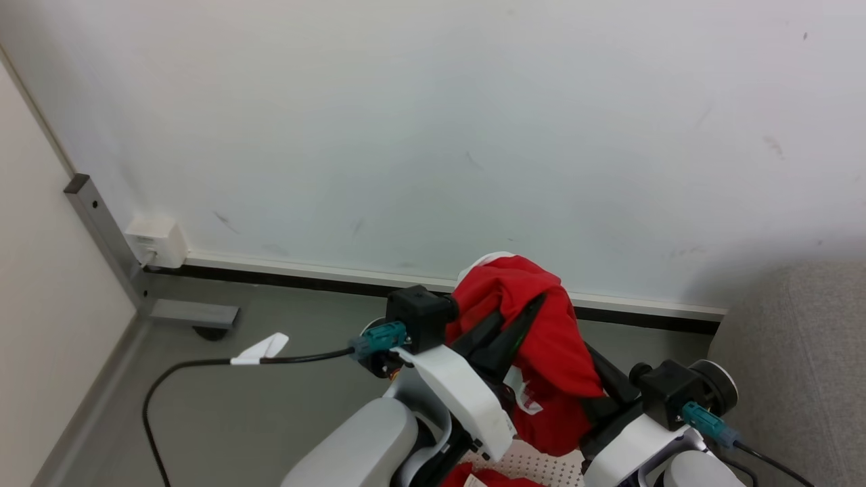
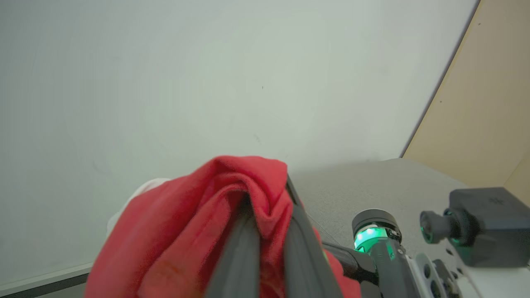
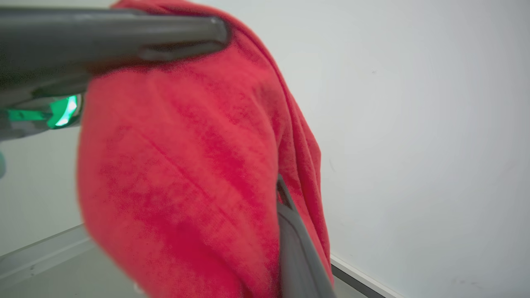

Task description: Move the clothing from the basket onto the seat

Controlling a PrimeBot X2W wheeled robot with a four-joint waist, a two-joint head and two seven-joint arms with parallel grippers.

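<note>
Hiding one finger of the right gripper [image 3: 265,184], the clothing [image 1: 556,352] is leaving that grip impossible to tell; the left gripper [image 2: 268,196] is clamping it above the cut-off basket [image 1: 541,467], left of the seat [image 1: 798,365].

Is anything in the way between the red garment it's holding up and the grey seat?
Nothing visible, apart from the robot's own right arm. The red garment hangs from the left tool above the basket; the grey seat lies to its right.

Bright red fabric garment [image 1: 561,345] hangs bunched up in mid-air above the holey cream-white plastic basket [image 1: 541,467]; big light grey woven seat [image 1: 798,365] sits right.
</note>
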